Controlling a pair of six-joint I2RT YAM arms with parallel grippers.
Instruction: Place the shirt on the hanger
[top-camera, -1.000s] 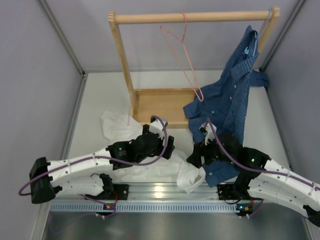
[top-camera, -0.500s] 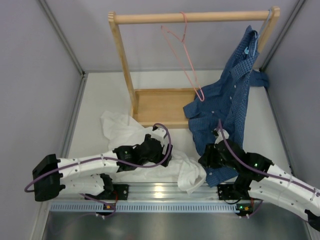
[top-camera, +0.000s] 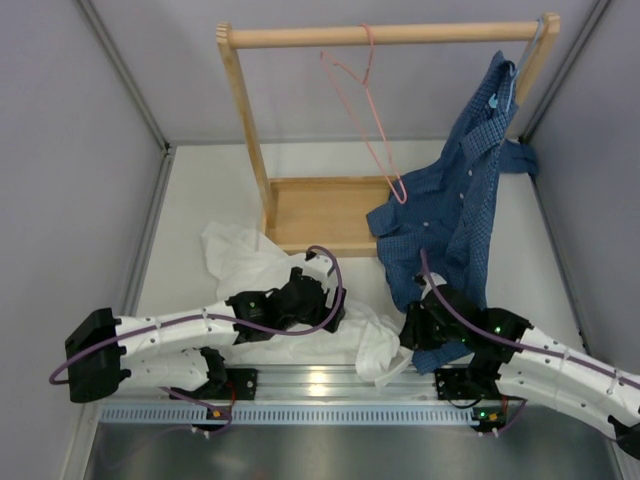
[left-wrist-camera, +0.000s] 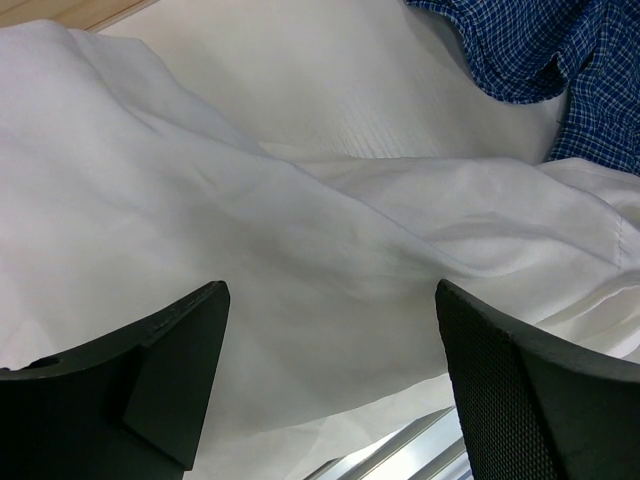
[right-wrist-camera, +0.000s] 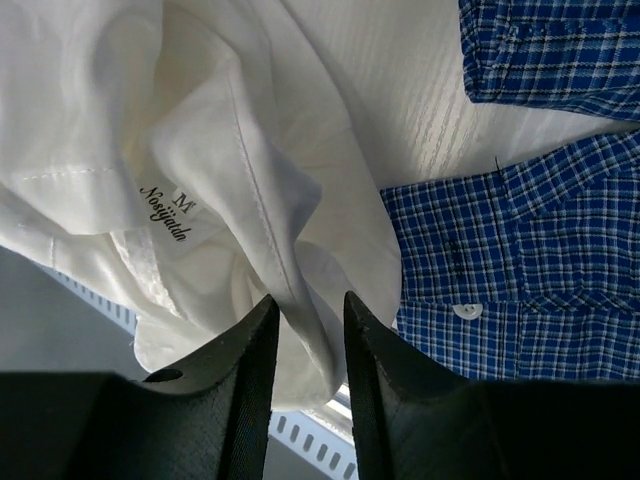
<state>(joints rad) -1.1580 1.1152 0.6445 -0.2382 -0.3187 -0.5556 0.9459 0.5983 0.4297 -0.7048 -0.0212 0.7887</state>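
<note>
The white shirt (top-camera: 245, 265) lies crumpled on the table in front of the wooden rack. The pink hanger (top-camera: 365, 110) hangs empty from the rack's top bar. My left gripper (top-camera: 330, 302) hovers low over the shirt's middle; in the left wrist view it (left-wrist-camera: 330, 290) is wide open with white cloth (left-wrist-camera: 250, 200) below. My right gripper (top-camera: 410, 325) is at the shirt's right end near the front rail. In the right wrist view it (right-wrist-camera: 310, 297) is closing on a fold of the shirt (right-wrist-camera: 250, 160) beside the collar label.
A blue checked shirt (top-camera: 460, 200) hangs on a light blue hanger at the rack's right end and drapes onto the table beside my right gripper (right-wrist-camera: 520, 230). The rack's wooden base (top-camera: 320, 210) stands behind the white shirt. A metal rail (top-camera: 330, 385) runs along the near edge.
My left gripper moved nearer and lower over the white shirt, then stayed. My right gripper shifted nearer and down onto the shirt's right end.
</note>
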